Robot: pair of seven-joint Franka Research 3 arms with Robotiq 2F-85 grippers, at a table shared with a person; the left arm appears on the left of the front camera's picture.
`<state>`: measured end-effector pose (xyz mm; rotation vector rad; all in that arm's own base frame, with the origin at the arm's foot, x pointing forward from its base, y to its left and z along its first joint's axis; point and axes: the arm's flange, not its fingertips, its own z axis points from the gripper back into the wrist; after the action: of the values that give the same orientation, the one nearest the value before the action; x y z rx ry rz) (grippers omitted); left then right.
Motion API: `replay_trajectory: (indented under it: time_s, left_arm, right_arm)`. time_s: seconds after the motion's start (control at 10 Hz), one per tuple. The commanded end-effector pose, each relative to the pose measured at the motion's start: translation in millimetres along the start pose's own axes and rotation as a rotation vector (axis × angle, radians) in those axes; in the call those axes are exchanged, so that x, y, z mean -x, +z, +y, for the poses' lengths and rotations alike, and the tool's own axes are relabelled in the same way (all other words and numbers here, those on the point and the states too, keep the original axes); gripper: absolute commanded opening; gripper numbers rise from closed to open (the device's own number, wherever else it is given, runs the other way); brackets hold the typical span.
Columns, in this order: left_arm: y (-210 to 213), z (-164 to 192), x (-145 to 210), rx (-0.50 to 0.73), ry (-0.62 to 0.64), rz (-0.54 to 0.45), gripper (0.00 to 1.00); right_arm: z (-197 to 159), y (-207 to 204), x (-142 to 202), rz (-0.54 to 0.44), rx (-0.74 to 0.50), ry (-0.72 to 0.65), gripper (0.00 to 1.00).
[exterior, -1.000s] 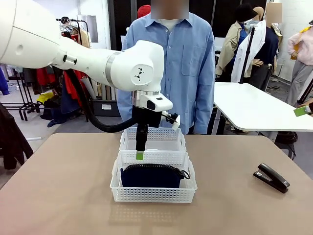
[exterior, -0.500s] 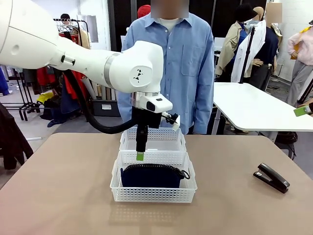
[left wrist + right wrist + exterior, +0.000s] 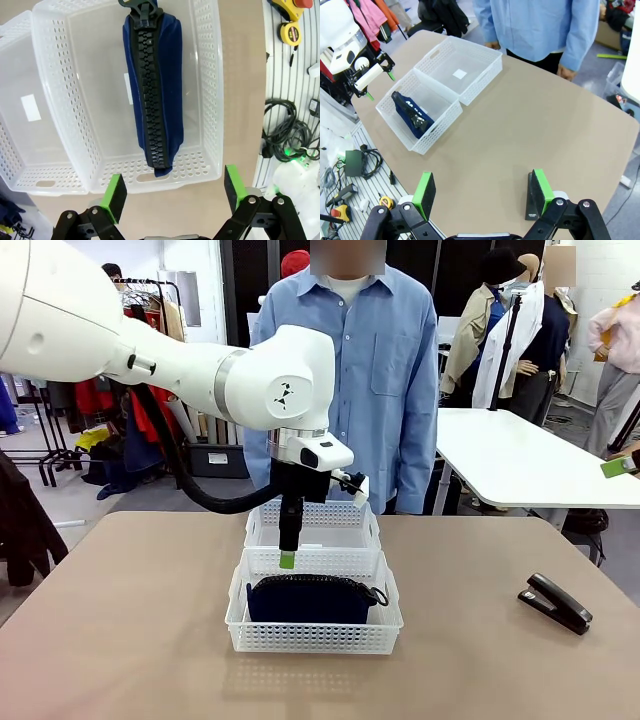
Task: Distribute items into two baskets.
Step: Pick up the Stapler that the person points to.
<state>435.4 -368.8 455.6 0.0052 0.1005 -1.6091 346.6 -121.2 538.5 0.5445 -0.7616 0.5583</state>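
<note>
My left gripper (image 3: 173,172) hangs open above the near basket (image 3: 315,638) holding the navy pouch (image 3: 310,600); the stapler (image 3: 556,602) lies right of it, my right gripper (image 3: 482,174) open too.

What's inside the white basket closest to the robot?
A dark blue zip pouch lies in that basket, zipper facing up. Nothing else shows around it. Whatever might sit beneath the pouch is covered.
</note>
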Motion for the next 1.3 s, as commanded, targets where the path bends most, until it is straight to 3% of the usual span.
replay_trajectory:
  time_s: [0.0, 0.5, 0.6, 0.8, 1.2]
  left_arm:
    - [4, 0, 3, 0.006, -0.006, 0.006, 1.00]
    - [0, 0, 0, 0.000, 0.000, 0.000, 1.00]
    - [19, -8, 19, -0.022, 0.073, -0.051, 1.00]
    - [60, -34, 87, -0.067, 0.223, -0.186, 1.00]
    - [84, -68, 228, -0.147, 0.462, -0.417, 1.00]
  right_arm:
    - [-2, 1, -2, -0.032, -0.017, 0.019, 1.00]
    - [-2, 1, -2, -0.032, -0.017, 0.019, 1.00]
    - [-2, 1, -2, -0.032, -0.017, 0.019, 1.00]
    - [-2, 1, -2, -0.032, -0.017, 0.019, 1.00]
    - [-2, 1, -2, -0.032, -0.017, 0.019, 1.00]
